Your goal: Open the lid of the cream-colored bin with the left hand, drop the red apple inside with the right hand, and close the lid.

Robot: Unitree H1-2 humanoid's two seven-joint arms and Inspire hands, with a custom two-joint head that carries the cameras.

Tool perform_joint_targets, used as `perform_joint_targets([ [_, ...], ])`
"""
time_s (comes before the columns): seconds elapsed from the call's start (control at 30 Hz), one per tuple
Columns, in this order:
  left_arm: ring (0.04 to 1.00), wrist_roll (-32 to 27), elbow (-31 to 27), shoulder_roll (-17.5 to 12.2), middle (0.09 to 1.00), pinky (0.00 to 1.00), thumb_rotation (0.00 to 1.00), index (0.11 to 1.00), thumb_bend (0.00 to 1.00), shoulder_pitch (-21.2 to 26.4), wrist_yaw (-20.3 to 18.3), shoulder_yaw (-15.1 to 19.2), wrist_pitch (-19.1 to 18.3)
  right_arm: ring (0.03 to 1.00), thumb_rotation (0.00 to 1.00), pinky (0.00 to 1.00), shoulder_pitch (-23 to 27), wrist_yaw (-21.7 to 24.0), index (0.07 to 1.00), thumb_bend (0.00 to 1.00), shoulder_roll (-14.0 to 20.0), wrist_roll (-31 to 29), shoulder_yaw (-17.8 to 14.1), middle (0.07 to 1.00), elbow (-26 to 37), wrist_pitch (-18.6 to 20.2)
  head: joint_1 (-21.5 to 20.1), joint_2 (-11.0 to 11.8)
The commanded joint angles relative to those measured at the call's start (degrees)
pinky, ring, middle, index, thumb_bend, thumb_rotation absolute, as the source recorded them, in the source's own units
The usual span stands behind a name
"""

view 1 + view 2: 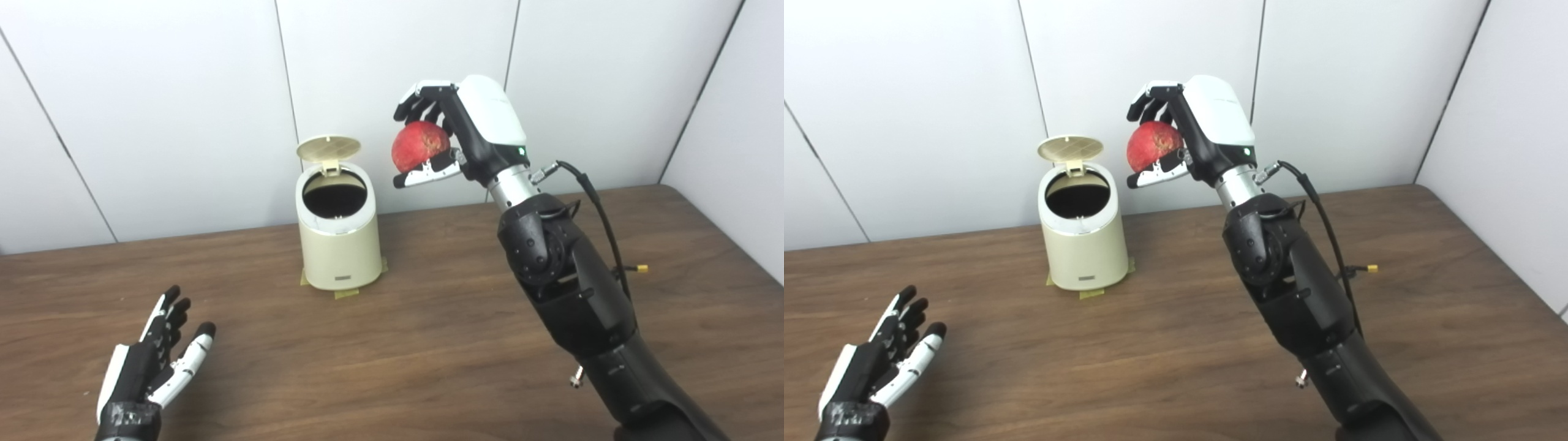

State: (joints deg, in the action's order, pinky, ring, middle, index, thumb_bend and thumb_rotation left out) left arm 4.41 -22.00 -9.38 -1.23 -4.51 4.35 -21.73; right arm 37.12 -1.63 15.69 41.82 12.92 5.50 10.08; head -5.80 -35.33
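Apple-dropping is the step in hand, and the risks run from the near edge of the desk [429, 343] back to the wall. Nearest, the left hand [153, 367] hovers low over the desk with its fingers spread and nothing in it, well apart from the bin; since it is not steadying the lid, nothing but the hinge keeps the lid up, and a knock could bring it down early. Farther back, the cream-colored bin [339, 245] stands on the desk with bits of tape showing at its base, its dark mouth uncovered and its lid [328, 149] tipped upright at the rear. Up beside it, the right hand [447, 138] is closed around the red apple [419, 146], thumb beneath and fingers curled over the top, held in the air to the right of the opening and above its rim, not yet over it. Released from there, the apple would probably strike the rim or miss outright and roll across the desk. Sweeping left too low, the fingers could catch the standing lid or nudge the light bin despite its tape. The mouth looks only modestly wider than the fruit, so centering matters before letting go.
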Motion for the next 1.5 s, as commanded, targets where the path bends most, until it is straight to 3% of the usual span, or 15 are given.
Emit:
perform_joint_targets([
  [0.0, 0.961, 0.52, -0.02, 0.01, 0.952, 0.98, 0.44, 1.000, 0.47, 1.41, 0.96, -0.19, 3.38, 0.361, 0.00, 0.29, 4.04, -0.02, 0.538, 0.51, -0.35, -0.05, -0.02, 0.462, 0.83, -2.32, 0.10, -0.11],
  [0.17, 0.963, 1.29, 0.52, 1.22, 0.950, 0.98, 0.47, 1.000, 0.51, 1.37, 1.91, -0.64, 4.00, 0.375, 0.00, 0.34, 4.53, 0.14, 0.534, 0.51, -2.24, -0.46, 0.71, 0.497, -0.96, -3.71, 2.66, 0.20],
  [0.47, 0.968, 1.55, 0.35, 3.49, 0.944, 1.00, 0.48, 1.000, 0.51, 1.59, 3.45, -0.71, 4.62, 0.368, 0.00, 0.33, 4.53, -0.70, 0.540, 0.51, -5.32, -1.74, 1.07, 0.488, -4.31, -6.58, 3.14, 0.84],
  [0.8, 0.944, 2.31, 1.21, 4.04, 0.936, 0.94, 0.49, 1.000, 0.52, 1.15, 3.99, -0.96, 6.24, 0.383, 0.00, 0.37, 5.98, -2.23, 0.514, 0.52, -9.12, -1.87, 1.78, 0.489, -11.72, -7.63, 2.25, 0.88],
  [1.07, 0.958, 0.98, 1.56, 4.52, 0.937, 0.98, 0.49, 1.000, 0.53, 1.94, 4.16, -0.74, 6.43, 0.383, 0.00, 0.34, 9.14, -7.24, 0.513, 0.50, -10.16, -2.32, 1.40, 0.501, -20.24, -10.41, 3.38, 0.56],
  [1.47, 0.953, 1.34, 0.01, 5.39, 0.931, 0.97, 0.48, 1.000, 0.51, 1.46, 4.41, -1.37, 5.28, 0.390, 0.00, 0.32, 13.34, -6.70, 0.508, 0.50, -10.66, -2.05, 3.11, 0.503, -26.20, -9.21, 4.07, 1.17],
])
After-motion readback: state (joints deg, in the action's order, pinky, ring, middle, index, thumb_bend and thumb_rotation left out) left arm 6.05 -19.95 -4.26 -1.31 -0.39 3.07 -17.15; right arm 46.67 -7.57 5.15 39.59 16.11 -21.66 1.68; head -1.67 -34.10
